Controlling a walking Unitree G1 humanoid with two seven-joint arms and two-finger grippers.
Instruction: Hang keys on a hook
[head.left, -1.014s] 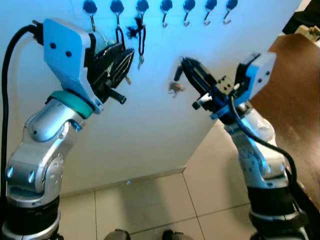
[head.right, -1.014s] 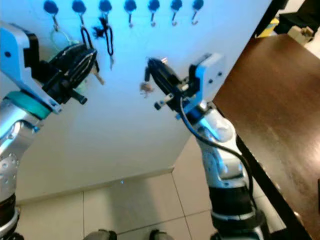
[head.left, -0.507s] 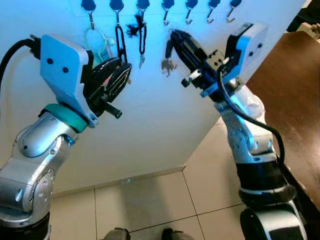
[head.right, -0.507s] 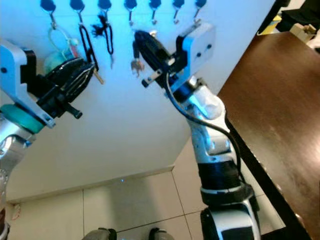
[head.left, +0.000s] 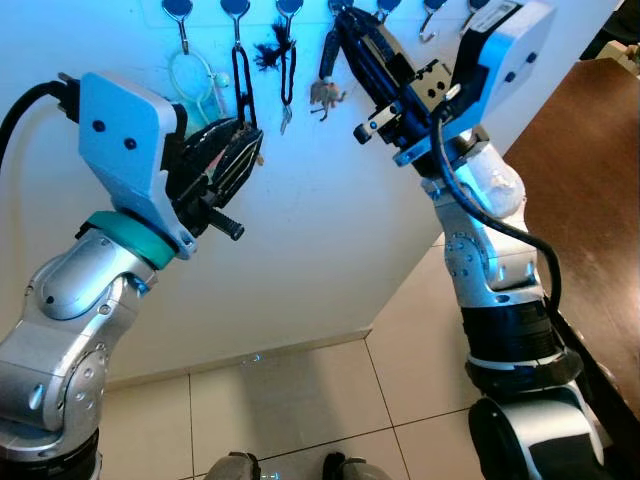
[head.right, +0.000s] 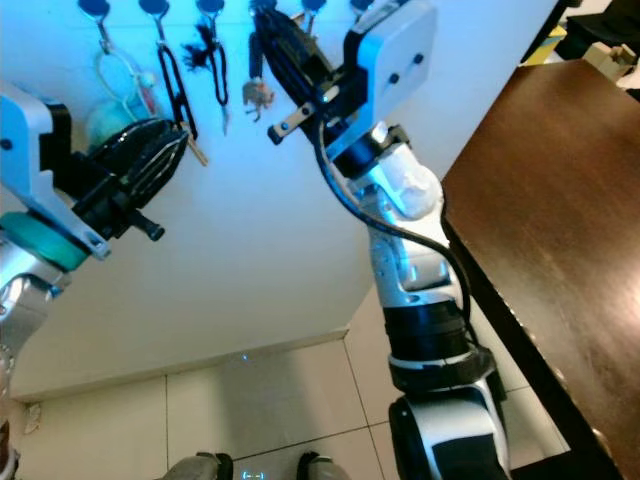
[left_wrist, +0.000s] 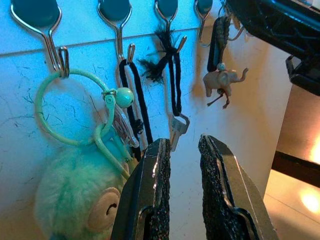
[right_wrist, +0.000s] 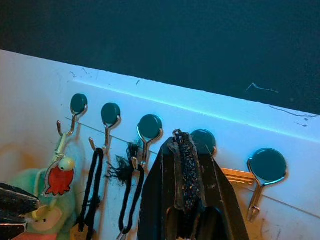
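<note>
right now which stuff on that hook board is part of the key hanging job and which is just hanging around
Part of the job:
- right gripper, shut on the elephant keyring
- elephant keyring, dangling below it
- fourth hook, where the strap is going

Just hanging there:
- teal plush keyring, first hook
- black loop, second hook
- black cord with key, third hook
- left gripper, open, idle

The fourth hook (right_wrist: 203, 141) is largely covered by the right claw (right_wrist: 182, 165), so the seating of the keyring loop (left_wrist: 214, 44) cannot be judged. The hook row (head.left: 235, 8) is cut by the upper edge. The plush keychain (left_wrist: 75, 200) is cropped below.
</note>
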